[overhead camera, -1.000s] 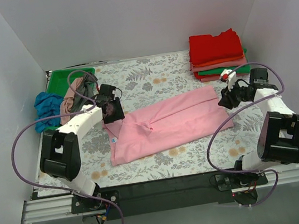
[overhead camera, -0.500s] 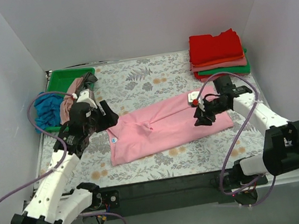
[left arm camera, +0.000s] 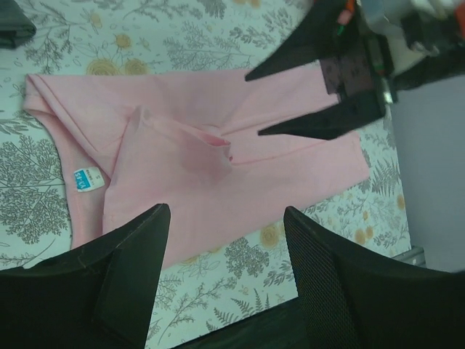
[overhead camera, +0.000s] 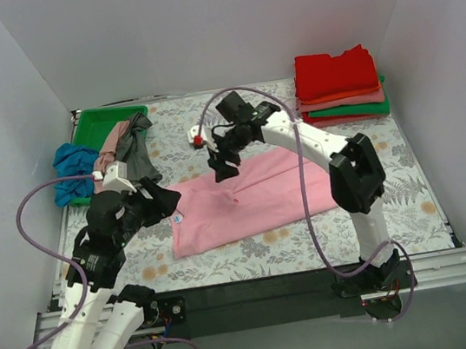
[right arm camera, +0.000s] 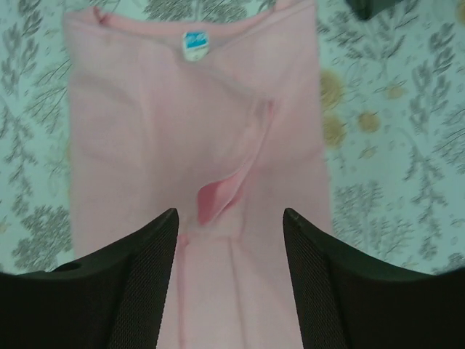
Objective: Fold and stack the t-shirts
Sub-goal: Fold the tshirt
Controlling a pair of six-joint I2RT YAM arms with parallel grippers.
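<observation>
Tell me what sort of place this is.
Probably a robot test cell, not a home: white panels wall in the table, the left arm and right arm are bolted to a metal rail at its near edge, and t-shirts are staged as a folded stack and a loose pile.

Spread t-shirt (overhead camera: 263,198) lies mid-frame on the table (overhead camera: 208,125) | folded stack (overhead camera: 338,84) at upper right | tray (overhead camera: 95,123) at upper left, loose shirts (overhead camera: 119,147) heaped over its lower edge | left gripper (overhead camera: 165,202) at the spread t-shirt's left end | right gripper (overhead camera: 220,169) above its upper edge
</observation>
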